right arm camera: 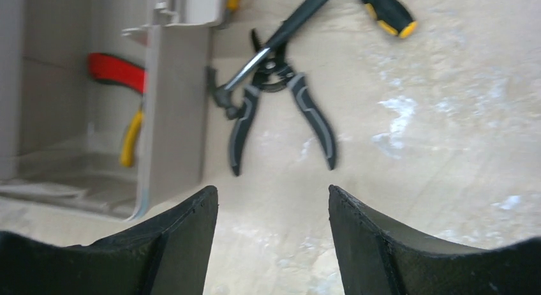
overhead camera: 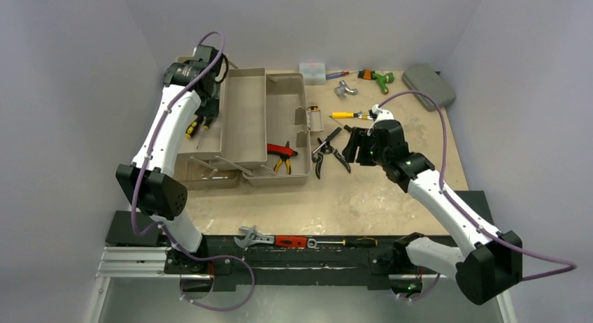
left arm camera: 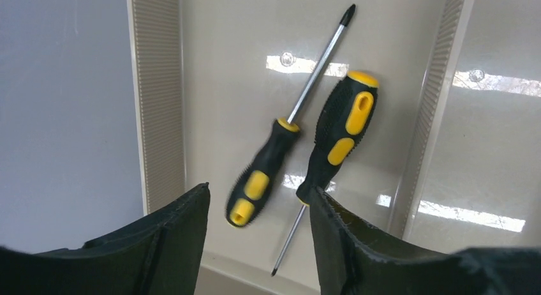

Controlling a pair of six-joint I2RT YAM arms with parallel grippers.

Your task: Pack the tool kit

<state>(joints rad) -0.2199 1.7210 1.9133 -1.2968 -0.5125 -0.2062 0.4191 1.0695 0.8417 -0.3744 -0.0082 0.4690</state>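
Note:
The tan toolbox (overhead camera: pixel 246 113) lies open with its trays folded out. My left gripper (left arm camera: pixel 258 191) hangs open over the left tray (left arm camera: pixel 210 65). Two black-and-yellow screwdrivers (left arm camera: pixel 338 135) lie loose in that tray below its fingers, and the left one (left arm camera: pixel 258 177) looks blurred. Red-and-yellow pliers (overhead camera: pixel 282 155) rest in the right tray. My right gripper (right arm camera: pixel 271 189) is open and empty above the table, just short of the black pliers (right arm camera: pixel 281 97) that lie spread beside the toolbox wall (right arm camera: pixel 175 103). In the top view the right gripper (overhead camera: pixel 355 145) sits right of those pliers (overhead camera: pixel 329 154).
A yellow-handled screwdriver (overhead camera: pixel 347 115) lies behind the right gripper. At the back are a small clear box (overhead camera: pixel 312 71), a green-handled tool (overhead camera: pixel 377 77), a metal part (overhead camera: pixel 344 89) and a flat grey case (overhead camera: pixel 429 85). A red-handled wrench (overhead camera: pixel 253 235) and a black-handled tool lie at the front edge.

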